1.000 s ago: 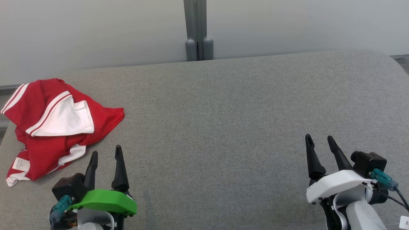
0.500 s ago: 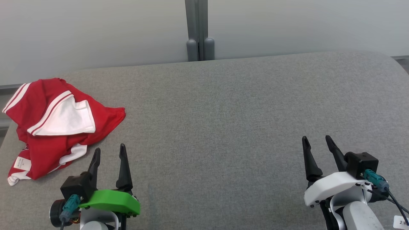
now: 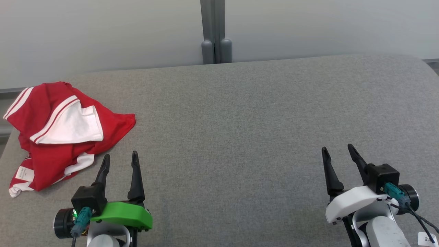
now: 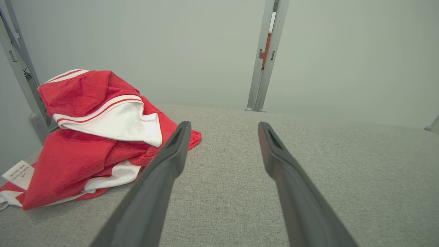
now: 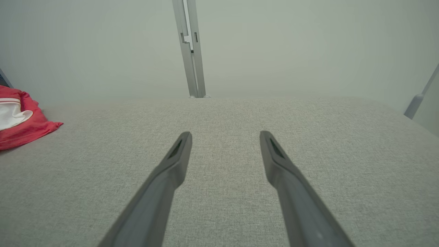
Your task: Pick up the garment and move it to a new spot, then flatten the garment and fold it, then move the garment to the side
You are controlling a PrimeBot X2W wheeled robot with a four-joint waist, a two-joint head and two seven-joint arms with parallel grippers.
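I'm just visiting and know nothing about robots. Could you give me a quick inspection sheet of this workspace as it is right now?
Surface: grey fabric-covered table, smooth.
Job's things: red and white garment, crumpled in a heap at the table's left end, white tag showing; not yet flattened or folded.
Clutter: nothing seen.
Grippers: left gripper open, fingers near the garment but apart from it, holding nothing; right gripper open above the table, holding nothing.
Cables: a teal plug with a cable on each wrist, left plug and right plug; both away from the garment.
Surroundings: pale wall behind the table, with a grey post.
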